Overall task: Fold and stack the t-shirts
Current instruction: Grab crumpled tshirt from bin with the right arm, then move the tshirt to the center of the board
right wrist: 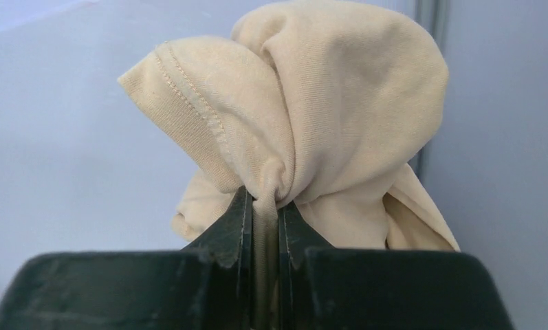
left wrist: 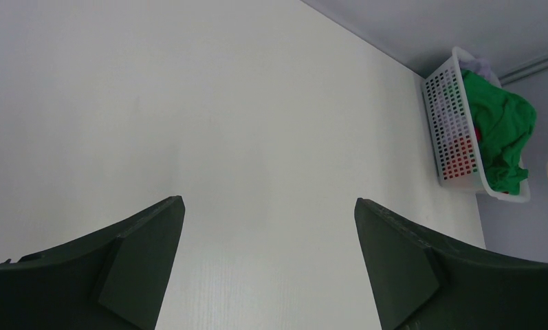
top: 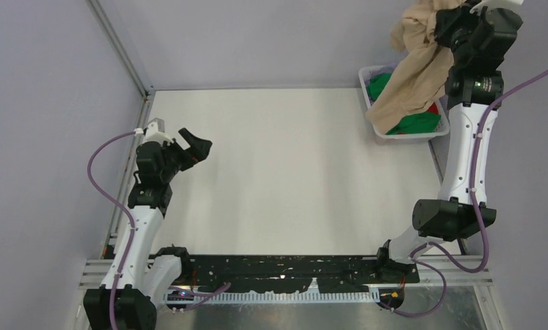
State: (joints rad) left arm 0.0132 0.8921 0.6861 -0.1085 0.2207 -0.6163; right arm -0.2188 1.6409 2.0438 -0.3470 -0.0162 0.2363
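1. Currently right gripper [right wrist: 264, 203] clamped on beige t-shirt [top: 414, 75], which hangs just above basket [top: 410, 136].
2. Green t-shirt [top: 419, 122] lies inside basket.
3. Left gripper [left wrist: 267, 206] jaws spread wide, holding nothing, well left of basket.

beige t-shirt [right wrist: 340, 103]: matt knit cloth | basket [left wrist: 450, 137]: perforated plastic | table [top: 291, 172]: smooth matt

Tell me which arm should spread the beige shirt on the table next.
Right. The right end effector is shut on the beige t-shirt, hanging over the basket. The left end effector is open and empty over the table, far from the cloth.
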